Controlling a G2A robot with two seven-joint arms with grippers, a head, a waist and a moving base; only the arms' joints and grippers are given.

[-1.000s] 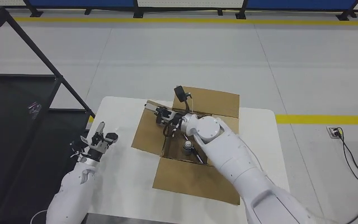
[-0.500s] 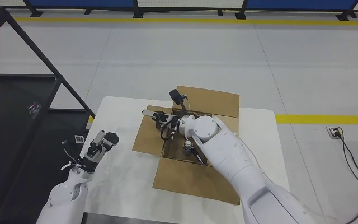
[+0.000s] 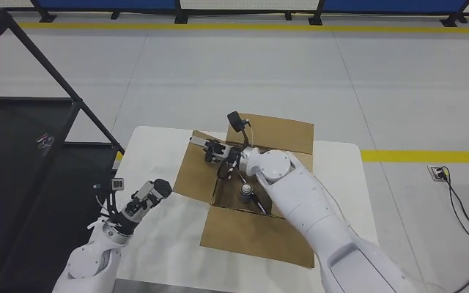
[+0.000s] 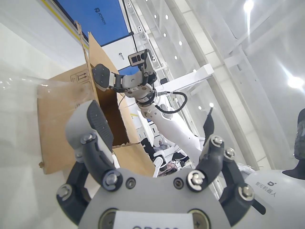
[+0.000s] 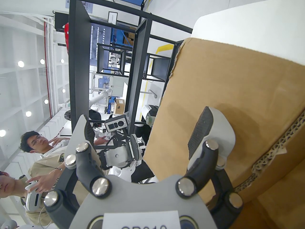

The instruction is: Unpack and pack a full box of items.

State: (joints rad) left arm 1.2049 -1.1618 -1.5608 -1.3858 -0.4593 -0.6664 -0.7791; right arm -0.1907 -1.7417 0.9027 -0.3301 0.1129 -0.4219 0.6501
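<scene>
The cardboard box (image 3: 256, 234) stands in the middle of the white tabletop (image 3: 157, 146), its far flap reaching toward the far edge. All four flaps are turned outward and the mouth is open. Down inside, a small round-topped item (image 3: 245, 192) is visible with something dark and thin beside it, so the box has not been emptied. I cannot make out what else it holds.

The right gripper (image 3: 207, 145) is at the far end of the left flap (image 3: 194, 176), with its jaws apart. In the right wrist view one finger (image 5: 209, 129) lies against the cardboard face and the other stands off to the side. I cannot tell whether the flap's edge actually sits between them.

The left gripper (image 3: 152, 192) hangs above the tabletop between the left edge and the box. It is near the left flap but not touching it, with its jaws spread and nothing between them.

I judge this to be the opening step, at the very start of unpacking. The left flap is being pressed or held out of the way so the mouth is free.

The next move calls for that flap to lie back far enough not to spring inward. Then one gripper, open, must go straight down into the box over the round-topped item without catching a wall or flap edge on the way.
</scene>
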